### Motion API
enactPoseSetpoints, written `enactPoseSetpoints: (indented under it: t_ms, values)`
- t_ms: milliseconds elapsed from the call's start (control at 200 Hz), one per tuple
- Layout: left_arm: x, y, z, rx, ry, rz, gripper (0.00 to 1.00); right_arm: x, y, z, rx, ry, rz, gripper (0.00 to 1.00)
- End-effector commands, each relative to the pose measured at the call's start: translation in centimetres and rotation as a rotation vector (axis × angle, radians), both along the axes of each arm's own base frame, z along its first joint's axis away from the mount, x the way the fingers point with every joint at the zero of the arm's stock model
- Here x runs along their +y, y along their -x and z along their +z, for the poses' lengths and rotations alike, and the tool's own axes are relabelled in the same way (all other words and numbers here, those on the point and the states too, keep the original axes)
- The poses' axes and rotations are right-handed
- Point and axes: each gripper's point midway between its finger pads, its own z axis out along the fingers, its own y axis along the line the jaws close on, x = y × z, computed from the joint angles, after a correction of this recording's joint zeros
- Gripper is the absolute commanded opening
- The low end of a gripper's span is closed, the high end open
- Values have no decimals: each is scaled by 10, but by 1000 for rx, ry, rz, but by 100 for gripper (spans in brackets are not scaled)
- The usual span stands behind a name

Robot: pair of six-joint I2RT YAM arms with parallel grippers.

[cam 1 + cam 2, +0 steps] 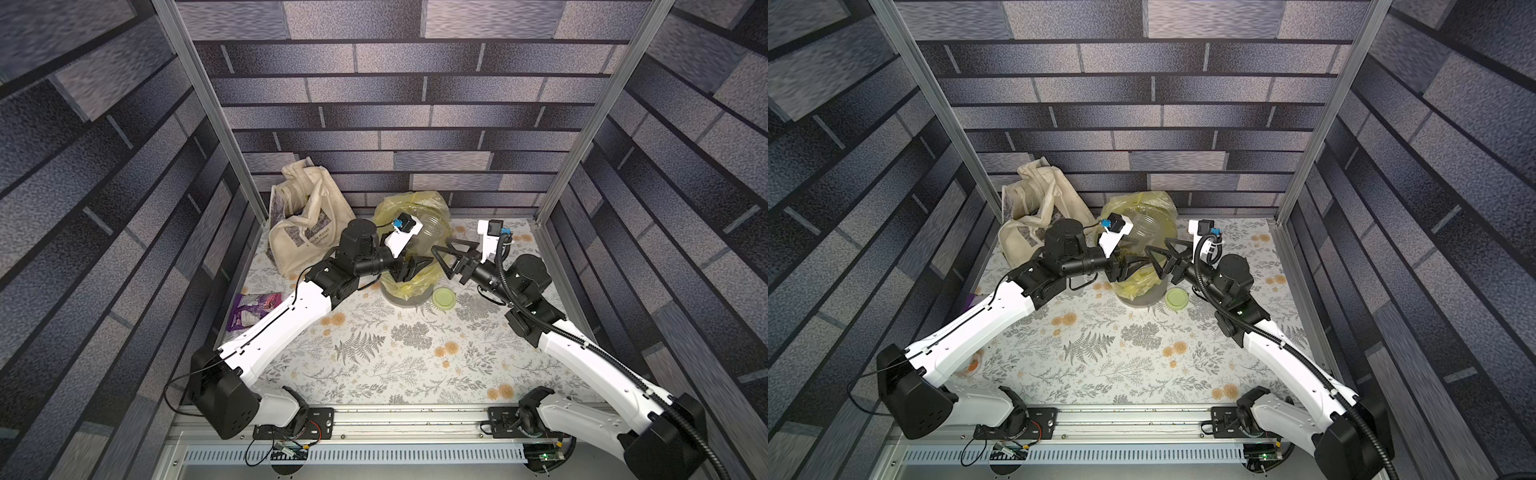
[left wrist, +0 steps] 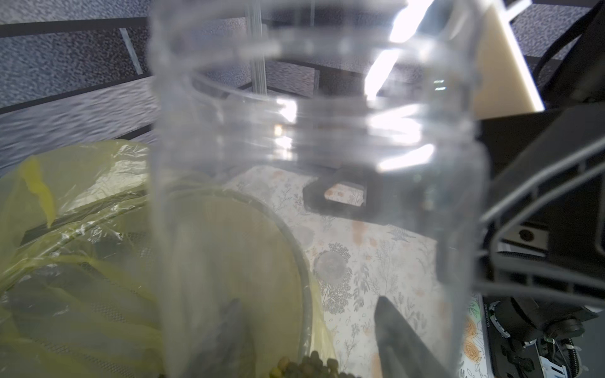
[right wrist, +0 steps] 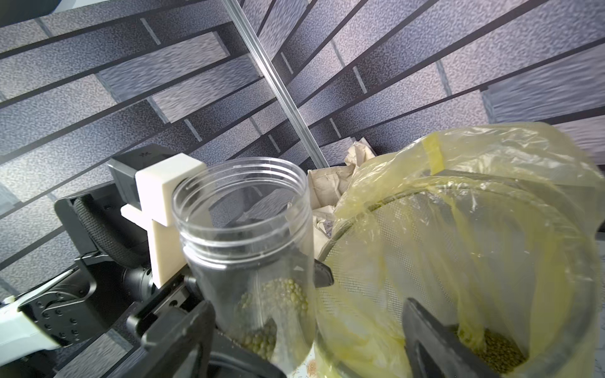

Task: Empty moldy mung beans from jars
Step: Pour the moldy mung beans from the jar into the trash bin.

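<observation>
While the left gripper (image 1: 417,266) pinches the clear plastic jar (image 3: 242,248) low on its body, black fingers pressed to either side of the base, the only writing to read out is on the cream canvas tote bag (image 1: 299,245) slumped in the far left corner: "Monet" comes through in dark letters, the word before it is half hidden in the bag's folds, and a smaller line beneath is too fine to make out! The jar's the story, though: a smooth see-through cylinder, ridged screw thread round the neck, mouth open and pointing up in the right wrist view, with a small heap of mung beans (image 3: 281,294), tiny dull olive-green balls, piled in its bottom. It's held up off the table just beside the rim of the bin (image 1: 405,297), a round grey mesh tub dressed in a crinkly, glossy yellow liner (image 1: 399,208), and more mung beans (image 3: 497,350) lie down inside that liner. Over to the right gripper (image 1: 444,249): its triangular open-frame fingers stand spread apart, nothing pinched between them, tips close by the jar, and whether they touch it I can't tell. The lime-green lid (image 1: 444,298), a flat round disc, lies on the fern-and-flower printed tablecloth (image 1: 395,353) next to the bin's base, and a crumpled purple packet (image 1: 253,309) sits at the left edge, its print unreadable
</observation>
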Motion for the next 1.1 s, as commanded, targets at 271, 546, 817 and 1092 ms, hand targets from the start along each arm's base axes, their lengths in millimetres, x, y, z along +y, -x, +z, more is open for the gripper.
enactPoseSetpoints:
  t_ms: [271, 546, 817, 1092]
  values:
    - [-22, 6, 5, -35, -35, -18, 53, 5, -1, 28, -49, -35, -18, 83]
    - [-28, 11, 9, -55, -40, -33, 53, 8, -17, 19, -10, -12, -63, 74]
    - [-27, 8, 2, -66, -62, -9, 54, 11, -28, 12, 37, -30, -80, 50]
    - [-21, 4, 11, -124, -9, 41, 89, 1, -34, 22, 114, -95, -136, 41]
